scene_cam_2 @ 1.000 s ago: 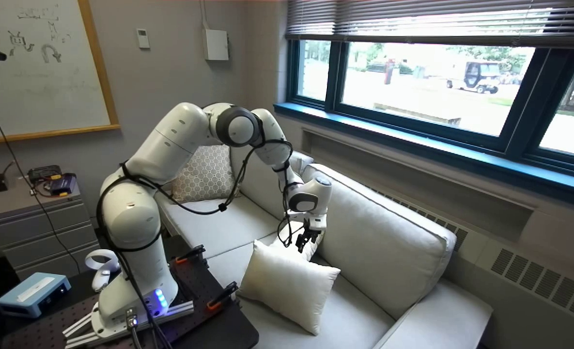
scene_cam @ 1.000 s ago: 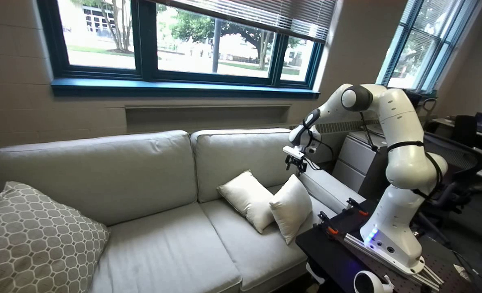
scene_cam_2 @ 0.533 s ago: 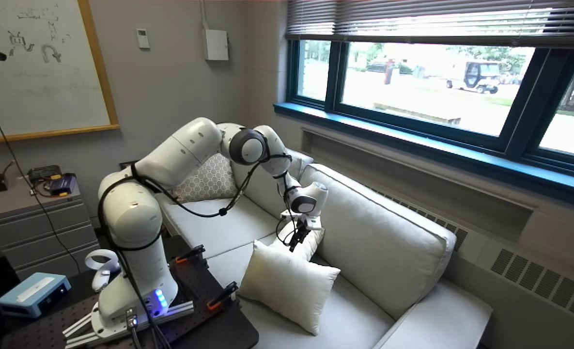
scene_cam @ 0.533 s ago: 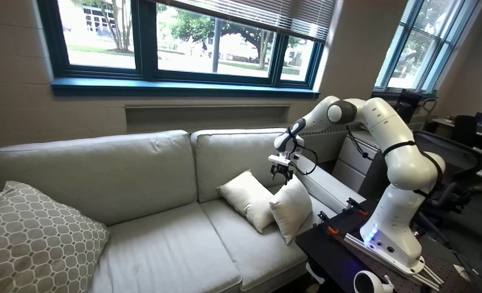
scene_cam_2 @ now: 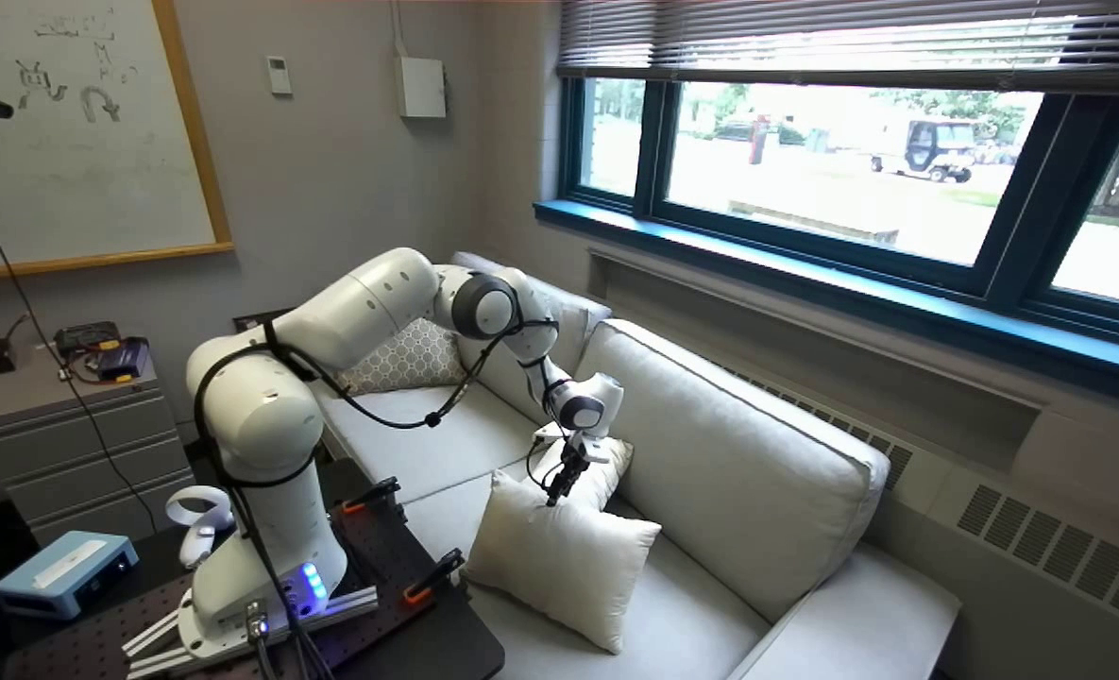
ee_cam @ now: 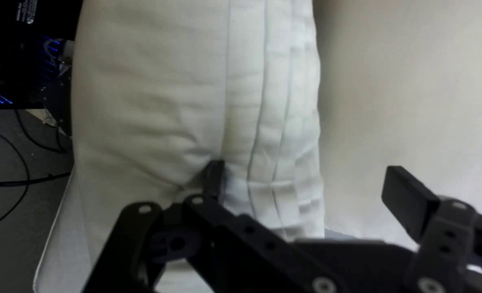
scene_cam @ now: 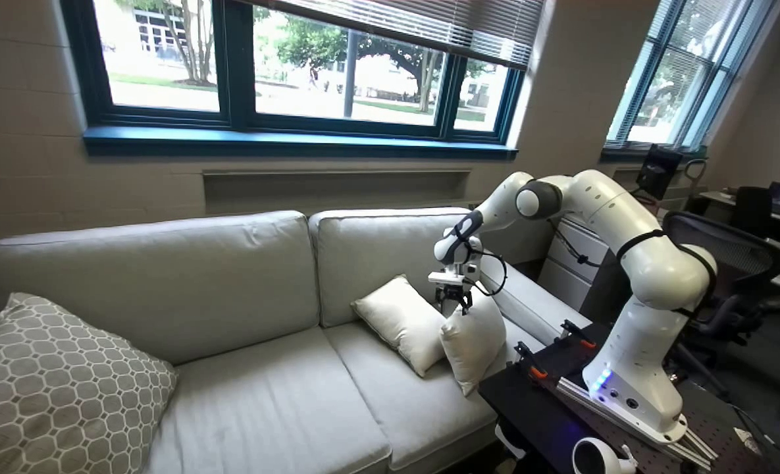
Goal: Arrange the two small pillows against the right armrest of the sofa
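Gripper (scene_cam: 453, 306), in an exterior view: jaws spread at top of front pillow (scene_cam: 474, 345), back pillow (scene_cam: 403, 322) just beside
In an exterior view: armrest (scene_cam_2: 866, 604) well apart; pushing high could topple front pillow
Wrist view: one fingertip (ee_cam: 215, 179) dents front pillow; shallow pinch may slip

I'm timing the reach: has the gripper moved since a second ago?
Yes: in an exterior view, the gripper has dropped farther below the blue windowsill, shifting toward the picture's left.
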You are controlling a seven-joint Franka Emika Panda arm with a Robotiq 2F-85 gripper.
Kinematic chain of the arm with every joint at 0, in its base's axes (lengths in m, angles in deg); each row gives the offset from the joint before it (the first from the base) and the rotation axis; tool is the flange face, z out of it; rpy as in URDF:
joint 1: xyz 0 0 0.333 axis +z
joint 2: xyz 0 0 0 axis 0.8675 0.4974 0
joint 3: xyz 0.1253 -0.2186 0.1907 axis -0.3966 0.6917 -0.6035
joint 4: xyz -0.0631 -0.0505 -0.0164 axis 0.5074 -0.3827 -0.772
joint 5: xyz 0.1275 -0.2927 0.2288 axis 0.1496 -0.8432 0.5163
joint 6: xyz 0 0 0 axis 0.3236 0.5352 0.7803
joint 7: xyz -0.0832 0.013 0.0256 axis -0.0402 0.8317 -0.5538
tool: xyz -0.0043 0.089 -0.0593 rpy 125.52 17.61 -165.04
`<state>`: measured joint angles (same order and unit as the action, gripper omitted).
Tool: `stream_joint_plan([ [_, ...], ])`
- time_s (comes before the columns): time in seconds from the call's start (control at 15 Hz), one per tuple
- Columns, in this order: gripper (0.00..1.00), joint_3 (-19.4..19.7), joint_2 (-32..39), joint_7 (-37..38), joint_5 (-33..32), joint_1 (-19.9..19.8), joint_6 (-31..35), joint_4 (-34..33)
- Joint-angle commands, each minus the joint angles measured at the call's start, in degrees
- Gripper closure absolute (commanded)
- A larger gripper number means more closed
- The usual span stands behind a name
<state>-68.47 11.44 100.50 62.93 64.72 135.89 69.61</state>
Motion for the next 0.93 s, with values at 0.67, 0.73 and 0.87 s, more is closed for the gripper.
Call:
stream_joint_plan([
  [0.67,0.00,2.2,-13.3,-0.2,-0.8,-1.1,3.4,6.8],
  [0.73,0.00,1.9,-13.6,-0.4,-0.7,-1.4,2.8,7.0],
  [0.87,0.00,1.4,-13.7,-0.6,-0.5,-1.7,1.9,7.4],
])
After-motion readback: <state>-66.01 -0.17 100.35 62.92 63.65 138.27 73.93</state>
